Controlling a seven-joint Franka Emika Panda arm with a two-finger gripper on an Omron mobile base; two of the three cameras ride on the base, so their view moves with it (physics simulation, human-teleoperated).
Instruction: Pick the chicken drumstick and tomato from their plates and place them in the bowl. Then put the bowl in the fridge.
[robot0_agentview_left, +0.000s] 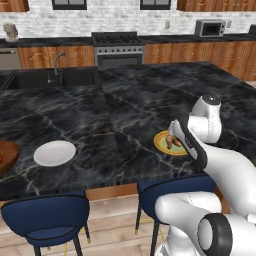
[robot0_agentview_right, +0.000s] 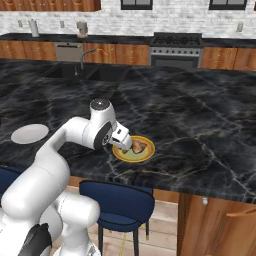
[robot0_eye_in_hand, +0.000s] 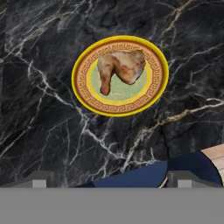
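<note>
Item: chicken drumstick (robot0_eye_in_hand: 119, 68), lying on the yellow plate (robot0_eye_in_hand: 119, 107) near the front edge of the black marble island counter (robot0_agentview_left: 140, 95).

Gripper (robot0_eye_in_hand: 111, 178): I see it poised above the plate, holding nothing, tips spread wide; the arm partly hides the plate in the left base view.

White plate (robot0_agentview_left: 55, 153): bare, well left.

Wooden bowl (robot0_agentview_left: 7, 156): cut off at frame edge, contents unclear.

We note the chicken drumstick (robot0_eye_in_hand: 120, 68) on its plate (robot0_eye_in_hand: 83, 87) near the bench (robot0_eye_in_hand: 43, 131) edge; second plate (robot0_agentview_left: 55, 153) well left.
</note>
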